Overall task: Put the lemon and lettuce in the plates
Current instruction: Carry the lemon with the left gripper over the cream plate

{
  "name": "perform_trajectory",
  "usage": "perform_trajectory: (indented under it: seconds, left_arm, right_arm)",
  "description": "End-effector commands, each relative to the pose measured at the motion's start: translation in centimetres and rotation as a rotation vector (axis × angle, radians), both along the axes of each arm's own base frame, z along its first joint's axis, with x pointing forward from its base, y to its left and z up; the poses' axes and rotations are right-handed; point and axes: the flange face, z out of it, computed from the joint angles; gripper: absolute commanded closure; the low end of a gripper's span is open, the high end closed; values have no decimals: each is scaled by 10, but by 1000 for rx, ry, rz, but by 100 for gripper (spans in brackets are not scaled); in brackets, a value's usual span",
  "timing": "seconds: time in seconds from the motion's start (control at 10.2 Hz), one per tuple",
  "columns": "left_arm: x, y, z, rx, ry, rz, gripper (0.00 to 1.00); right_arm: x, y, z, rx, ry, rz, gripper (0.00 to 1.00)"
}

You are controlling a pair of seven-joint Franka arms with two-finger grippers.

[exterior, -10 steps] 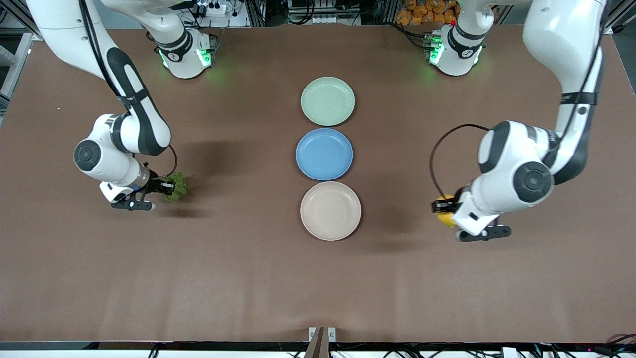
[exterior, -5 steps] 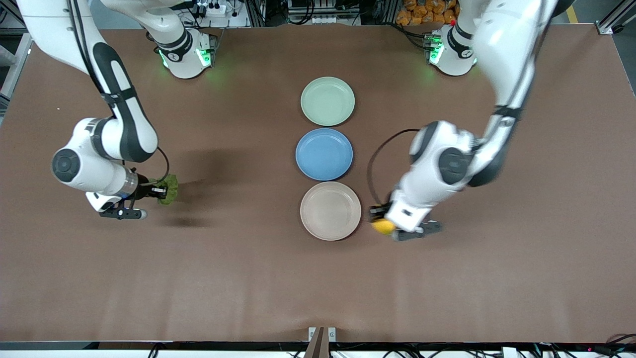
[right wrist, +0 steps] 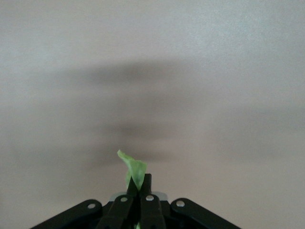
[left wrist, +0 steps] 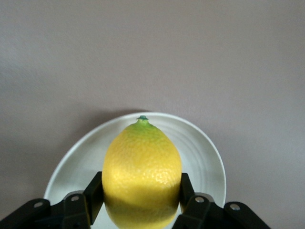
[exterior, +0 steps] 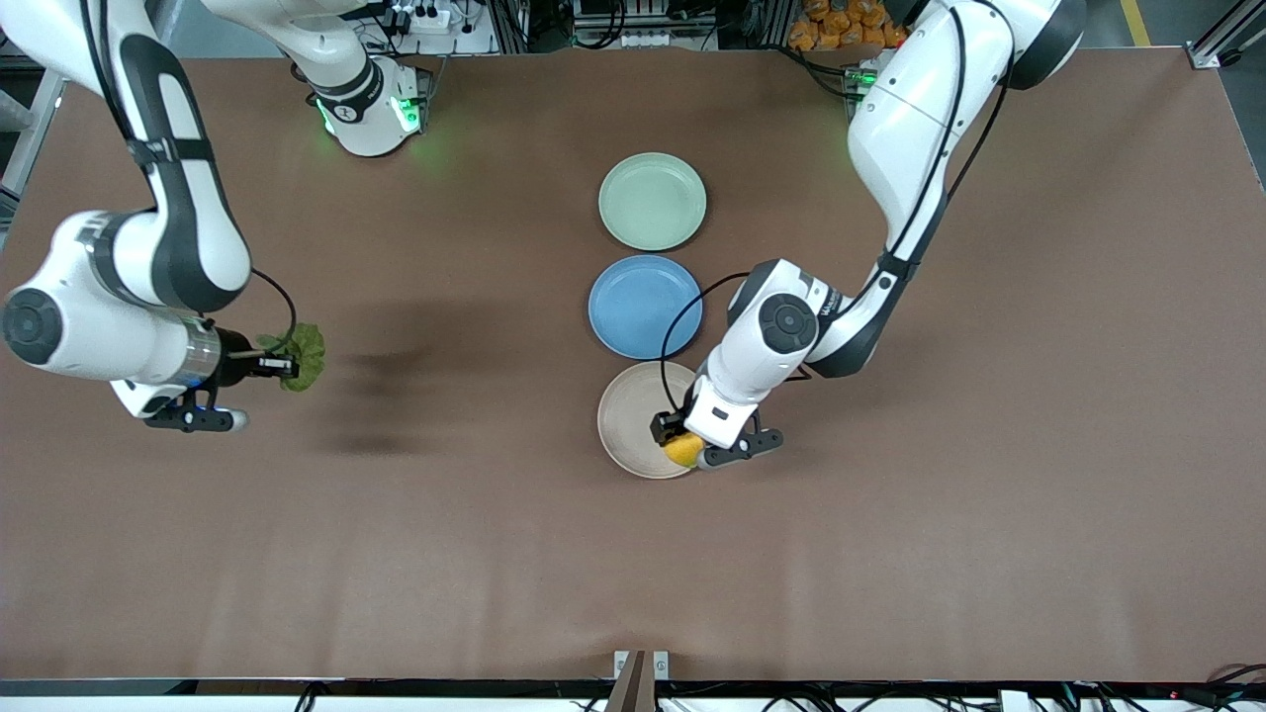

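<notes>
My left gripper is shut on the yellow lemon and holds it over the beige plate, near the rim toward the left arm's end. In the left wrist view the lemon sits between the black fingers above that plate. My right gripper is shut on the green lettuce, lifted over bare table toward the right arm's end. The right wrist view shows a strip of lettuce pinched between the fingertips. The mint green plate stands farthest from the front camera.
A blue plate lies between the mint green and beige plates in one row at the middle of the brown table. The left arm's forearm hangs above the table beside the blue plate.
The left arm swung the lemon from the left arm's end of the table to over the beige plate. The right arm lifted the lettuce and drew it toward the right arm's end.
</notes>
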Motion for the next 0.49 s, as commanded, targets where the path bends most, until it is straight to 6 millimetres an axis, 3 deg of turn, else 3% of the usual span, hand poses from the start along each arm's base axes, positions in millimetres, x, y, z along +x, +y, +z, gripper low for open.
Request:
perform_trajectory:
  seconds: [0.0,0.2,0.39]
  left_arm:
    - [-3,-13,-3,-3,-8,8,100]
    - [-11,-23,5,-10,-5,13,100]
    - [-19,-30,-2,-6,19,42,96]
  right_arm:
    - [-13,6,41,37,1,4,100]
    - [-24,21,67,36,20,-26,100]
    - [-32,67,84,19,28,-49,100]
